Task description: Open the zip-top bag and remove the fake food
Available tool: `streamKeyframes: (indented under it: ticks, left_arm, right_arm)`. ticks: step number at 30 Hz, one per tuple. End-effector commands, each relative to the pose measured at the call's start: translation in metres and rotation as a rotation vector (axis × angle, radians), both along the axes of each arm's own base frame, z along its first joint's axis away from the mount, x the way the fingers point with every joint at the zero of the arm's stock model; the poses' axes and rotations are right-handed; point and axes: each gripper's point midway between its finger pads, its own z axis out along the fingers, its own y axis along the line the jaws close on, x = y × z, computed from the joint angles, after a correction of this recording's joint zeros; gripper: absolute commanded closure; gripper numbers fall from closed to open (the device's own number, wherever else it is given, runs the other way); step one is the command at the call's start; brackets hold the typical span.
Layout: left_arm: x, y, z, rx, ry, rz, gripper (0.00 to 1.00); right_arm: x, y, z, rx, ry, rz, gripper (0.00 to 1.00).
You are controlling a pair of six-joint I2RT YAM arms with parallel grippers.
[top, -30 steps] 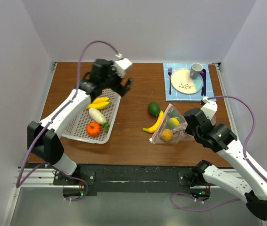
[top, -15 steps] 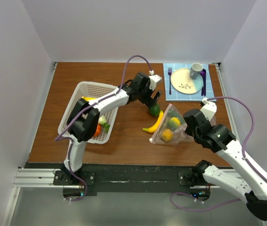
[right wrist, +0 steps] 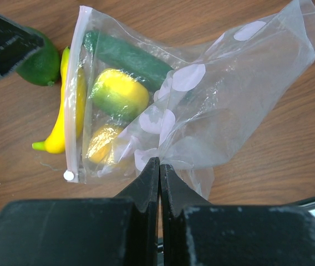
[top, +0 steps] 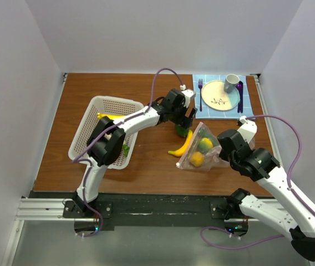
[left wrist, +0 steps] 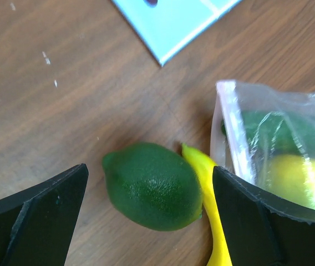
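Note:
The clear zip-top bag (top: 203,148) lies right of the table's middle, its zip strip facing left (right wrist: 73,94). Inside it are a dark green cucumber (right wrist: 130,55), a yellow-green lemon (right wrist: 118,93) and an orange-yellow piece (right wrist: 103,143). A yellow banana (top: 182,145) lies on the wood at the bag's mouth, and a green lime (left wrist: 152,185) lies just beyond it. My left gripper (left wrist: 149,194) is open, its fingers on either side of the lime and above it. My right gripper (right wrist: 159,166) is shut on the bag's bunched bottom edge.
A white perforated basket (top: 113,100) stands at the left with toy fruit in it, mostly hidden by my left arm. A blue placemat with a yellow plate (top: 219,95), cup (top: 231,83), fork (top: 200,94) and purple spoon (top: 240,97) lies at the back right.
My left arm has swung from over the basket to the right and now hovers over the lime. The right gripper and bag have stayed still.

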Motion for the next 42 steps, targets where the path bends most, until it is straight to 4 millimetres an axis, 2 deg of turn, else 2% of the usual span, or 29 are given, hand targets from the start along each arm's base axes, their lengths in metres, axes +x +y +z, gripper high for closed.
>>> streamKeyframes:
  ticks: [1, 10, 12, 13, 16, 22, 24, 25, 26, 27, 28, 29, 30, 31, 32, 33, 34, 35, 36, 37, 38, 39, 40, 41, 42]
  left_arm:
    - [0.000, 0.005, -0.017, 0.011, 0.022, 0.048, 0.00]
    - [-0.012, 0.006, -0.035, 0.044, 0.038, 0.020, 0.00]
    - [-0.012, 0.003, -0.034, 0.037, 0.029, 0.004, 0.16]
    - [-0.012, 0.002, -0.034, 0.037, 0.023, -0.014, 0.30]
    - [-0.012, 0.004, -0.028, 0.041, -0.006, -0.027, 0.53]
    - [-0.012, 0.022, -0.013, 0.072, -0.057, -0.037, 0.73]
    - [-0.005, 0.037, 0.012, 0.058, -0.089, -0.015, 0.80]
    - [-0.003, 0.048, 0.019, 0.065, -0.106, -0.006, 0.87]
    - [0.001, 0.059, 0.052, 0.040, -0.165, 0.014, 0.91]
    - [0.014, 0.081, 0.068, 0.039, -0.199, 0.058, 0.95]
    - [0.017, 0.098, 0.077, 0.056, -0.226, 0.074, 1.00]
    - [0.018, 0.115, 0.109, 0.032, -0.277, 0.098, 1.00]
    - [0.028, 0.148, 0.117, 0.044, -0.282, 0.157, 1.00]
    - [0.027, 0.169, 0.118, 0.064, -0.288, 0.177, 1.00]
    - [0.024, 0.190, 0.144, 0.058, -0.347, 0.199, 1.00]
    - [0.029, 0.220, 0.150, 0.073, -0.364, 0.252, 1.00]
    - [0.025, 0.238, 0.144, 0.109, -0.370, 0.257, 1.00]
    - [0.018, 0.254, 0.159, 0.109, -0.404, 0.276, 1.00]
    - [0.016, 0.275, 0.155, 0.134, -0.392, 0.305, 1.00]
    - [0.009, 0.285, 0.141, 0.168, -0.371, 0.302, 0.97]
    - [0.003, 0.293, 0.141, 0.178, -0.374, 0.308, 0.90]
    - [0.000, 0.305, 0.132, 0.212, -0.362, 0.332, 0.74]
    - [-0.007, 0.311, 0.113, 0.250, -0.335, 0.329, 0.35]
    - [-0.010, 0.315, 0.109, 0.264, -0.334, 0.334, 0.21]
    - [-0.009, 0.317, 0.104, 0.269, -0.340, 0.342, 0.15]
  right_arm:
    - [-0.002, -0.002, 0.005, 0.008, -0.013, -0.010, 1.00]
    - [-0.004, -0.006, 0.007, 0.006, -0.021, -0.017, 1.00]
    - [-0.005, -0.007, 0.008, 0.007, -0.025, -0.020, 1.00]
    - [-0.006, -0.009, 0.007, 0.003, -0.021, -0.023, 1.00]
    - [-0.008, -0.011, 0.007, 0.000, -0.023, -0.027, 1.00]
    - [-0.007, -0.008, 0.011, 0.015, -0.033, -0.021, 1.00]
    - [-0.006, -0.008, 0.012, 0.014, -0.034, -0.019, 1.00]
    - [-0.005, -0.007, 0.014, 0.016, -0.039, -0.019, 1.00]
    - [-0.004, -0.007, 0.014, 0.014, -0.041, -0.017, 1.00]
    - [-0.004, -0.006, 0.015, 0.016, -0.043, -0.014, 1.00]
    - [-0.003, -0.005, 0.015, 0.016, -0.044, -0.011, 1.00]
    - [-0.002, -0.005, 0.016, 0.016, -0.045, -0.010, 1.00]
    - [-0.002, -0.004, 0.016, 0.018, -0.046, -0.008, 1.00]
    - [-0.001, -0.004, 0.016, 0.018, -0.046, -0.006, 1.00]
    - [-0.001, -0.004, 0.016, 0.018, -0.044, -0.007, 1.00]
    - [-0.001, -0.003, 0.016, 0.020, -0.047, -0.005, 1.00]
    - [-0.002, -0.004, 0.016, 0.020, -0.048, -0.004, 1.00]
    - [-0.001, -0.004, 0.017, 0.021, -0.052, -0.004, 1.00]
    - [-0.001, -0.004, 0.018, 0.020, -0.052, -0.001, 1.00]
    - [0.000, -0.003, 0.021, 0.025, -0.061, -0.001, 1.00]
    - [0.000, -0.003, 0.023, 0.024, -0.065, 0.004, 1.00]
    - [0.001, -0.002, 0.025, 0.024, -0.068, 0.004, 1.00]
    - [0.003, -0.001, 0.031, 0.030, -0.081, 0.006, 1.00]
    - [0.004, -0.001, 0.034, 0.028, -0.086, 0.009, 1.00]
    - [0.006, 0.000, 0.036, 0.025, -0.086, 0.010, 1.00]
